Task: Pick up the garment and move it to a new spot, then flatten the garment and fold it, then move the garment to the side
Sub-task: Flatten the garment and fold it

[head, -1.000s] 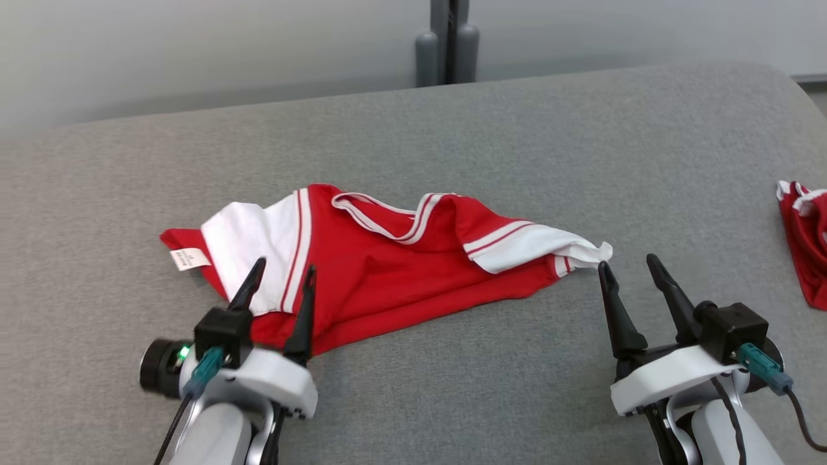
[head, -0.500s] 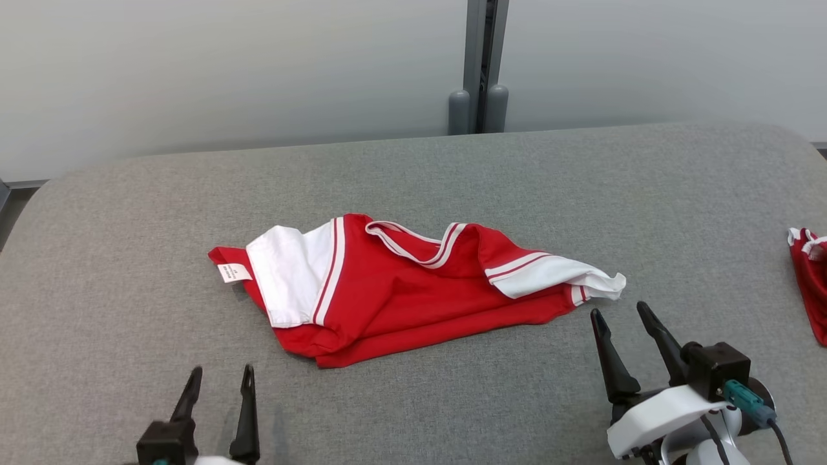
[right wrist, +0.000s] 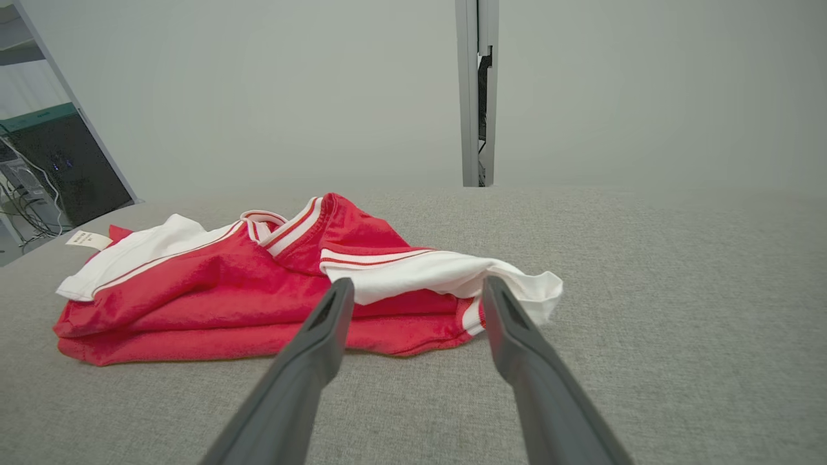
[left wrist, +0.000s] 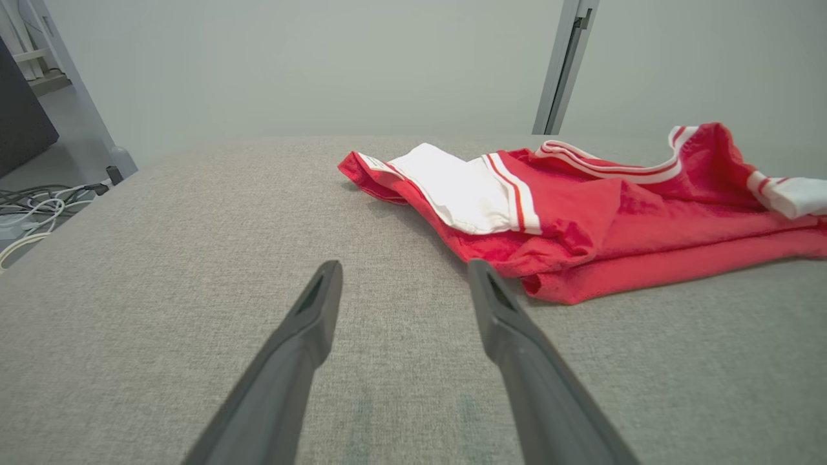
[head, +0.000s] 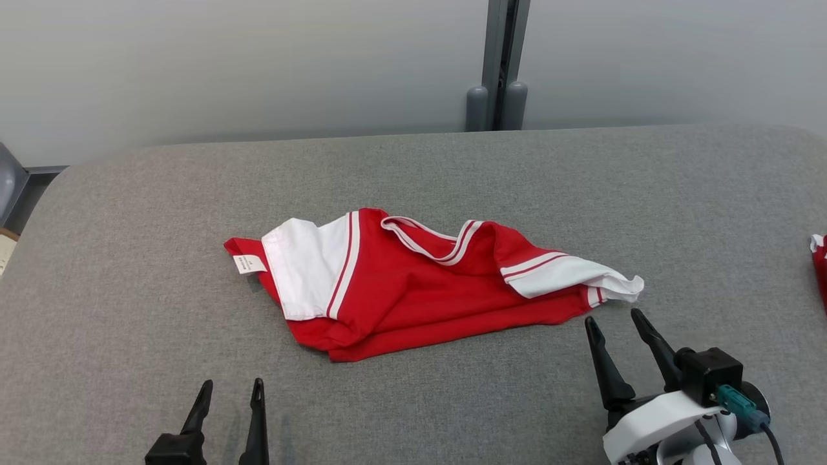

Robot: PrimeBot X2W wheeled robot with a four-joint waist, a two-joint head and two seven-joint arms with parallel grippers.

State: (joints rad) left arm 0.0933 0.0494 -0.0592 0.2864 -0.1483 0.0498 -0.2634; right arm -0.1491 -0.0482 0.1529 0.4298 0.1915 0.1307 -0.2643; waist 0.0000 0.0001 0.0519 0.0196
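The garment (head: 413, 290) is a red shirt with white sleeves and striped trim, lying bunched and folded over in the middle of the grey padded table (head: 413, 168); a small white label sticks out at its left end. It also lies ahead in the left wrist view (left wrist: 581, 219) and the right wrist view (right wrist: 258, 290). My left gripper (head: 231, 391) is open near the table's front edge, well short of the garment's lower left fold. My right gripper (head: 614, 320) is open just in front of the white right sleeve, holding nothing.
A second red and white cloth (head: 819, 265) peeks in at the right edge of the table. A grey post (head: 501, 64) stands against the wall behind. Cables (left wrist: 32, 206) lie on the floor off the table's left side.
The head camera has tilted up and shifted. My left gripper has drawn back off the garment toward the front edge. The right gripper has also backed slightly from the sleeve. The garment lies still.
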